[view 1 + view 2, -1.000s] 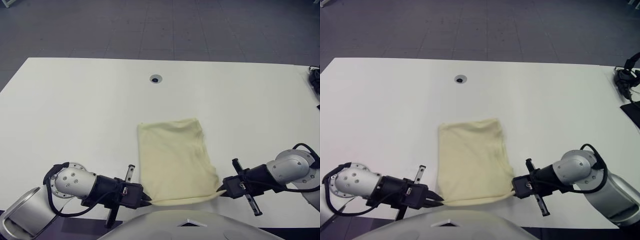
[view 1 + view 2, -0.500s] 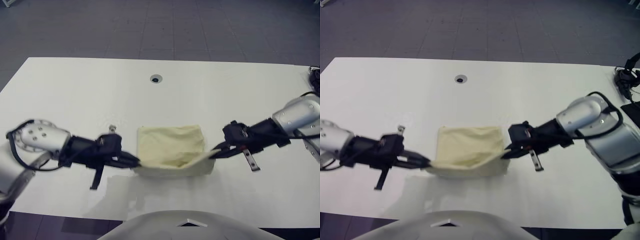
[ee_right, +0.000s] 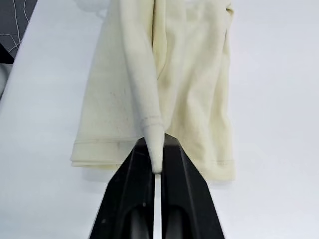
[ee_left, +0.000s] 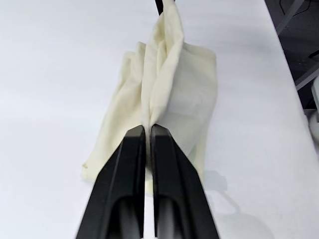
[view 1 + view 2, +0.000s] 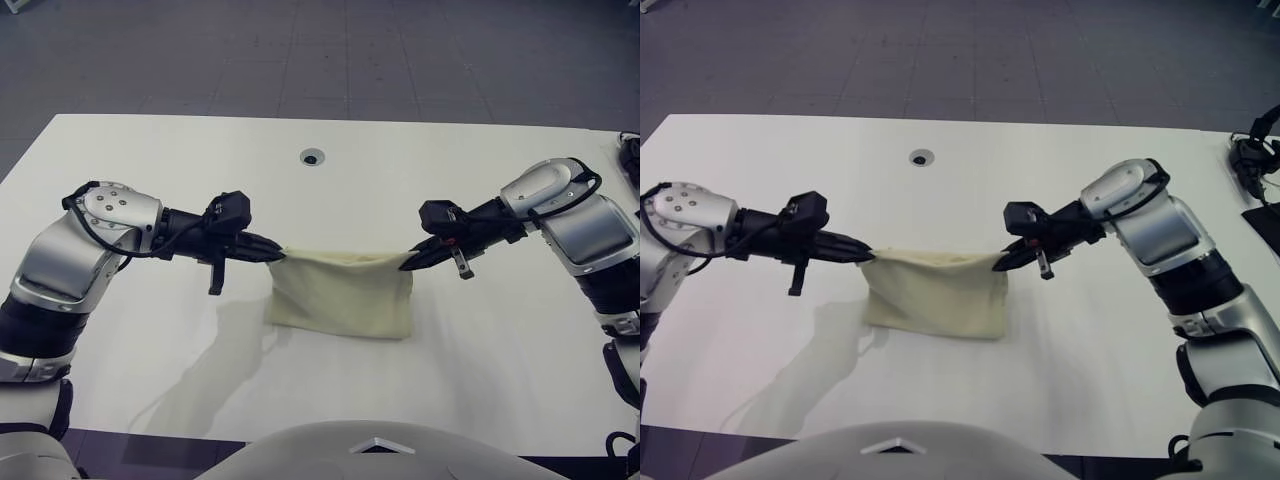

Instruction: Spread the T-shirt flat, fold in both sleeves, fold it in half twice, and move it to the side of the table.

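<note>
The pale yellow T-shirt [image 5: 342, 294] lies folded in the middle of the white table [image 5: 150, 170]. Its upper layer is stretched taut between my two grippers, a little above the lower layer. My left gripper [image 5: 279, 256] is shut on the shirt's left corner, and the left wrist view shows the cloth [image 4: 169, 94] pinched between the black fingers [image 4: 130, 149]. My right gripper [image 5: 408, 266] is shut on the right corner; the right wrist view has a rolled edge of the shirt [image 3: 144, 94] running into the closed fingers [image 3: 172, 159].
A round cable hole [image 5: 312, 157] sits in the table near the far edge. Black cables and gear [image 5: 1250, 155] lie at the table's far right corner. Bare tabletop surrounds the shirt on all sides.
Both grippers have carried the shirt's near edge up and away from me, from near the table's front edge to over the shirt's far edge, doubling the shirt over itself.
</note>
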Controlling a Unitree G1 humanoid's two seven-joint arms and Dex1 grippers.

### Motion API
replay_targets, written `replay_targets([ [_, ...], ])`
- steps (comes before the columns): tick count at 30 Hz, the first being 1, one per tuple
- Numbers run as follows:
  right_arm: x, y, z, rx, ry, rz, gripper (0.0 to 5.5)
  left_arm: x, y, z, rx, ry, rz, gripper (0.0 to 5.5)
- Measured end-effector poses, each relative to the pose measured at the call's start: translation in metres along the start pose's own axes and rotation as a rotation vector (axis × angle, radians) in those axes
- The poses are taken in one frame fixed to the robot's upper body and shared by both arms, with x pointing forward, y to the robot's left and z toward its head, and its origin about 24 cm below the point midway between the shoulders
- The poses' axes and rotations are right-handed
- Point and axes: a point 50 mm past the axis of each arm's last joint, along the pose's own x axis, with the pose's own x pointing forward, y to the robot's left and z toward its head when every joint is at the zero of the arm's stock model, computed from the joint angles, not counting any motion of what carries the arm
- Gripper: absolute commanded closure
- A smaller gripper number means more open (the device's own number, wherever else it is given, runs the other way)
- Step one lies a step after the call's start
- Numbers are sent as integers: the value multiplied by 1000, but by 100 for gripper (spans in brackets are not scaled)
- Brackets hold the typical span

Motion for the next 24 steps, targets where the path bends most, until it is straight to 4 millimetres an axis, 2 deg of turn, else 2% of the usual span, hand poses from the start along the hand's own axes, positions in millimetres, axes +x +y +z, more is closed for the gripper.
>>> replay_targets([
  [6,11,-15,-11,42,5,-33,549,16,18,-11,-10,16,91,550],
  [7,13,-17,-11,43,6,-42,517,18,21,-13,-12,17,107,514],
  [9,15,-21,-12,22,18,-87,491,20,27,-14,2,30,166,485],
  [12,7,-30,-11,2,4,-253,440,23,41,-12,-11,-4,307,433],
  [14,-3,-37,-7,-10,-31,-409,413,17,53,-1,-8,-67,435,405],
  [16,-11,-42,0,-29,-87,-543,379,2,61,10,15,-103,563,368],
  [18,-14,-40,15,-75,-166,-606,350,-12,59,17,46,-129,625,338],
  [20,-4,-32,32,-124,-265,-578,314,-14,43,17,110,-97,592,301],
  [22,19,-18,44,-164,-379,-477,285,-6,26,1,109,-40,529,271],
  [24,53,1,42,-163,-451,-305,245,-2,24,-13,62,-13,552,230],
])
